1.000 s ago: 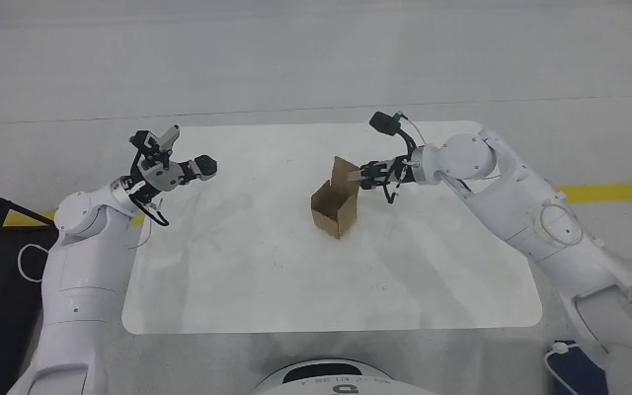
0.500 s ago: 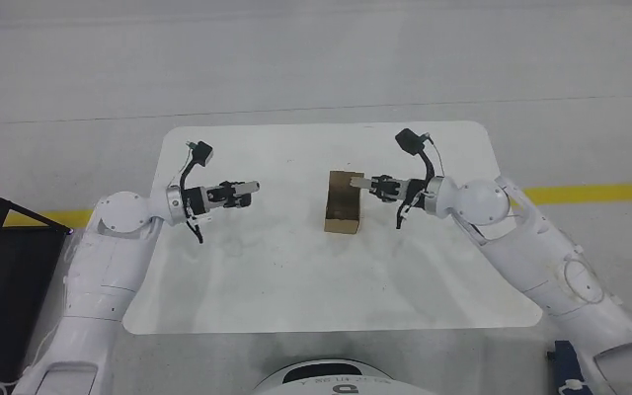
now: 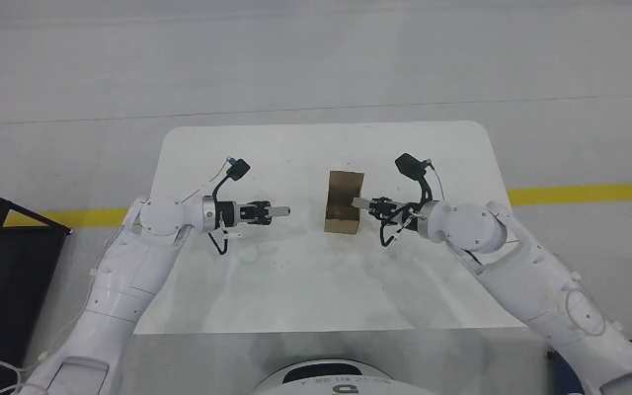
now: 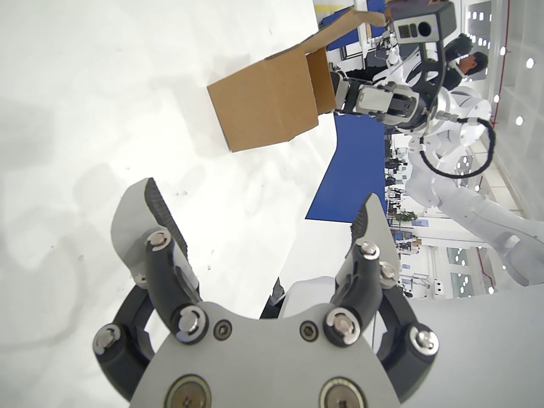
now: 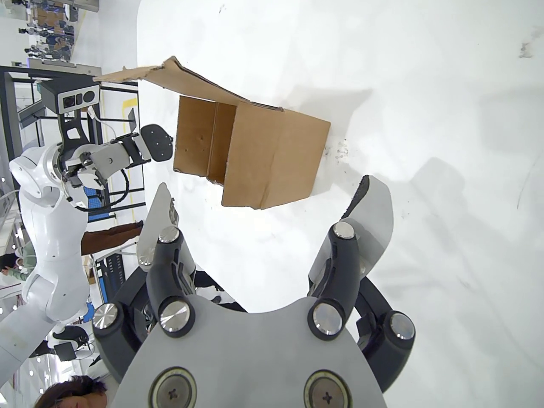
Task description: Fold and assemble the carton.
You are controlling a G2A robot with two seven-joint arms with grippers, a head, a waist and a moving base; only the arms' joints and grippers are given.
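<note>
The brown carton (image 3: pixel 344 202) stands on the white table (image 3: pixel 296 286) near its middle, open-ended, with one flap sticking out. My left gripper (image 3: pixel 280 210) is open a short way to the carton's left, pointing at it. In the left wrist view the open fingers (image 4: pixel 260 210) frame bare table, and the carton (image 4: pixel 263 108) lies beyond them. My right gripper (image 3: pixel 361 204) is open close against the carton's right side. In the right wrist view (image 5: pixel 266 194) the carton (image 5: pixel 272 154) has its near corner level with the fingertips, which are not closed on it.
The table's right edge and a yellow floor line (image 3: pixel 573 193) lie beyond the right arm. A dark stand (image 3: pixel 15 257) sits off the table's left edge. Bare tabletop lies in front of and behind the carton.
The left gripper has swung right, toward the carton. The carton went from skewed to square on the table. The right gripper slid along its right side toward the front.
</note>
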